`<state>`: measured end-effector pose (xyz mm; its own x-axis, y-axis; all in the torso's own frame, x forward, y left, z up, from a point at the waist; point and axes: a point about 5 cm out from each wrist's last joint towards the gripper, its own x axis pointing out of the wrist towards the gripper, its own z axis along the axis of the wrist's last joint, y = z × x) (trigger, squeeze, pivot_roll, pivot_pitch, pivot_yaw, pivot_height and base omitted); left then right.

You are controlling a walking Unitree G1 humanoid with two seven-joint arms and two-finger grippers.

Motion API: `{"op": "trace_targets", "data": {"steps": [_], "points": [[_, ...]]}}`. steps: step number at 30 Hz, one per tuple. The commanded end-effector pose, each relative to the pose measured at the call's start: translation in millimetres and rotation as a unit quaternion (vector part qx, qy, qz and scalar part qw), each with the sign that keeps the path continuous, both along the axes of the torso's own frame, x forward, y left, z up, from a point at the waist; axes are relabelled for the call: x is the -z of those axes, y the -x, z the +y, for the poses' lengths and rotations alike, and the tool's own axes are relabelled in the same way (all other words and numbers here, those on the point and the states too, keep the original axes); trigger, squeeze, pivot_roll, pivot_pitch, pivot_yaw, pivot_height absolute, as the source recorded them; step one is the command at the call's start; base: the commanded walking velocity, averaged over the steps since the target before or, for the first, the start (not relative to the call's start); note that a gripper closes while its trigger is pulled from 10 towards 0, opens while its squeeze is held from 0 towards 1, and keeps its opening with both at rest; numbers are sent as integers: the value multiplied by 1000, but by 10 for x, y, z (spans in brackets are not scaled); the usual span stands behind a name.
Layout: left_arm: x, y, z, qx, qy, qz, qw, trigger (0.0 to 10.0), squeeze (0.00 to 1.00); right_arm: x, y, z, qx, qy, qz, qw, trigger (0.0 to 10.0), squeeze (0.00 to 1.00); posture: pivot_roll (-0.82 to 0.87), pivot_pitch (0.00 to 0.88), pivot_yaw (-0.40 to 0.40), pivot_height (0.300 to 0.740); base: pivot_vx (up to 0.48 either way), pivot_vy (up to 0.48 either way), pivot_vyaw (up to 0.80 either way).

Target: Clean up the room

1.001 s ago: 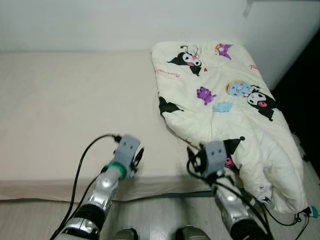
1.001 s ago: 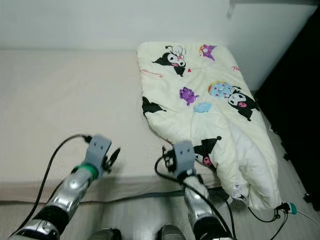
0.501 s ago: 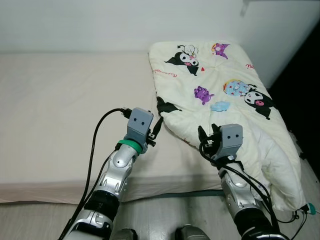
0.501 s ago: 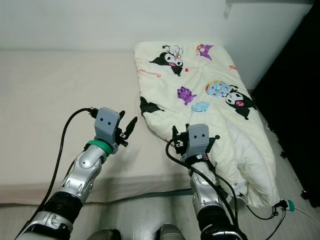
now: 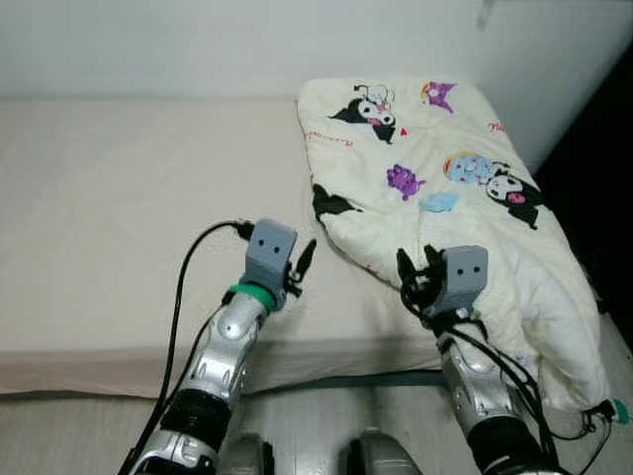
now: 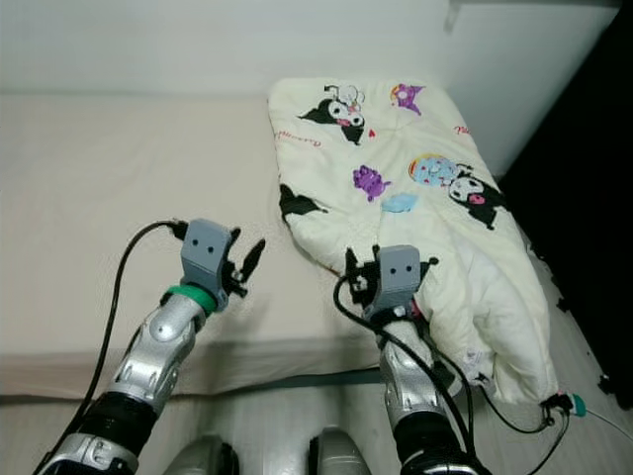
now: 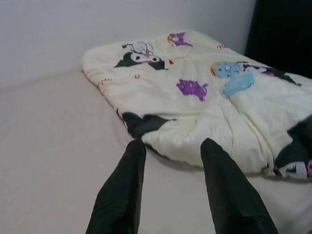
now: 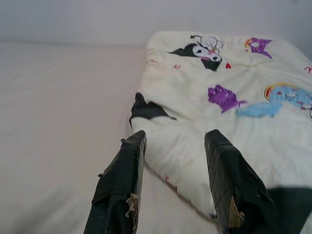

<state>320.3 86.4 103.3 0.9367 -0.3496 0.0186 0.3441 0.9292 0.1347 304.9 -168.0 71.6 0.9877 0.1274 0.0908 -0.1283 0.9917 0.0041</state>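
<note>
**Both arms raised over the bed, quilt not yet taken**

Compared with a second ago, both arms are lifted from the near edge of the bed [image 5: 119, 218] and brought forward over it. The left gripper [image 5: 302, 265] is held released above the bare sheet, just beside the quilt [image 5: 445, 188]. The right gripper [image 5: 417, 269] is spread wide over the quilt's near edge, nothing grasped. The quilt is bunched along the bed's right side, its lower end spilling over the near right corner. Tidying is judged barely begun; grasping and spreading or folding remain.

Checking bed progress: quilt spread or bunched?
Bunched. The quilt lies heaped on the bed's right side, one end hanging over the edge.
</note>
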Motion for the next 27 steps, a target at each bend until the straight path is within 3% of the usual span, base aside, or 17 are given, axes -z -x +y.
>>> {"op": "trace_targets", "data": {"steps": [1,18,21,22,25,27], "points": [[61,33,2,1,0,16,1000,10000,0,62,40,-24,3,-2,16,1000,10000,0,-63,0,43,620,0,0,0],[56,46,22,-1,-6,24,1000,10000,0,-67,10,-52,3,10,-8,1000,10000,0,-62,0,50,560,0,0,0],[51,46,22,-2,-6,24,1000,10000,0,-207,-25,-110,7,25,-36,999,10000,0,-61,0,50,550,0,0,0],[50,49,21,-2,-7,25,1000,10000,0,-365,-56,-190,18,44,-65,997,10000,0,-59,0,49,545,0,0,0],[50,50,22,-2,-7,25,1000,10000,0,-456,-69,-251,29,56,-81,995,10000,0,-59,0,49,545,0,0,0],[49,51,30,-3,-8,26,1000,10000,0,-715,-59,-505,78,71,-124,987,10000,0,-64,0,52,545,0,0,0]]}}
